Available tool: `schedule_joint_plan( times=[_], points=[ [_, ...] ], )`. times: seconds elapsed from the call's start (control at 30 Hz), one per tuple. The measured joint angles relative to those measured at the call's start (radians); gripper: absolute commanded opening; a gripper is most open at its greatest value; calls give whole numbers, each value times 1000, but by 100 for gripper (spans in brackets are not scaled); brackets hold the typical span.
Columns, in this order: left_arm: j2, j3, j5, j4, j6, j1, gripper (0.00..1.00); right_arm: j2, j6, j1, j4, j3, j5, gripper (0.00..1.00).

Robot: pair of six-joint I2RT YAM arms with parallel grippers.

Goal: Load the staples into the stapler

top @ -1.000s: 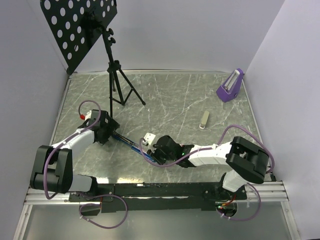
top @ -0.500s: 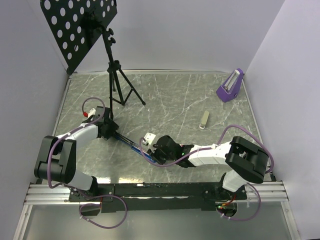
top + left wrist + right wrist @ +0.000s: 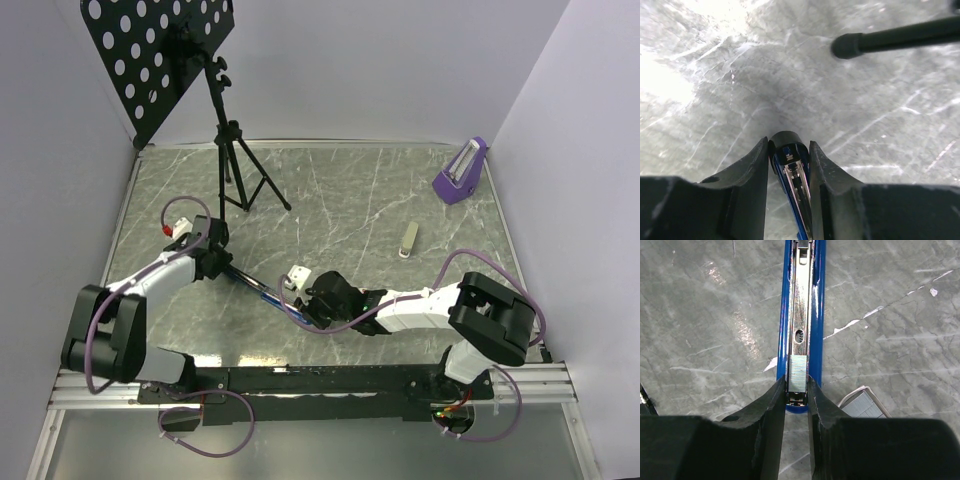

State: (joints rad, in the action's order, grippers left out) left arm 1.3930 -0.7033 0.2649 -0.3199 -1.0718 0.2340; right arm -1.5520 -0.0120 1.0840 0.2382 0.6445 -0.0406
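One stapler (image 3: 801,315), several strips of staples (image 3: 798,373)

Grey marble-look table (image 3: 350,200). Far left: black music stand (image 3: 232,150) on its tripod feet. Far right corner: purple metronome (image 3: 461,172), upright. Right of centre: small pale staple box (image 3: 406,240), lying alone, well apart from the rest. Near left-centre: stapler (image 3: 254,285), blue, opened out flat along the tabletop. Grey strips of staples lie just beside one end of it (seen only in the right wrist view).
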Motion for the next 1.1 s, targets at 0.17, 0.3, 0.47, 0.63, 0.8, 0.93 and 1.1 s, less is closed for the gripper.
schedule_joint_plan(
  times=[0.17, 0.3, 0.47, 0.63, 0.8, 0.93, 1.1],
  points=[
    [-84, 2, 93, -32, -23, 72, 13, -1, 8, 0, -9, 0, 9, 0],
    [-142, 3, 180, -58, -47, 139, 19, -1, 17, 0, -9, -2, 16, 0],
    [-221, 4, 281, -88, -91, 230, 26, 0, 27, 3, -5, -6, 26, 0],
    [-299, 13, 380, -91, -139, 343, 32, 0, 45, 3, -6, -6, 34, 0],
    [-330, 13, 435, -79, -202, 453, 44, -1, 64, 3, -3, -8, 40, 0],
    [-320, 2, 447, -57, -254, 545, 54, -1, 82, 3, 3, -9, 42, 0],
    [-271, -16, 443, -73, -287, 626, 64, -8, 96, 2, 31, -10, 48, 0]
  ],
)
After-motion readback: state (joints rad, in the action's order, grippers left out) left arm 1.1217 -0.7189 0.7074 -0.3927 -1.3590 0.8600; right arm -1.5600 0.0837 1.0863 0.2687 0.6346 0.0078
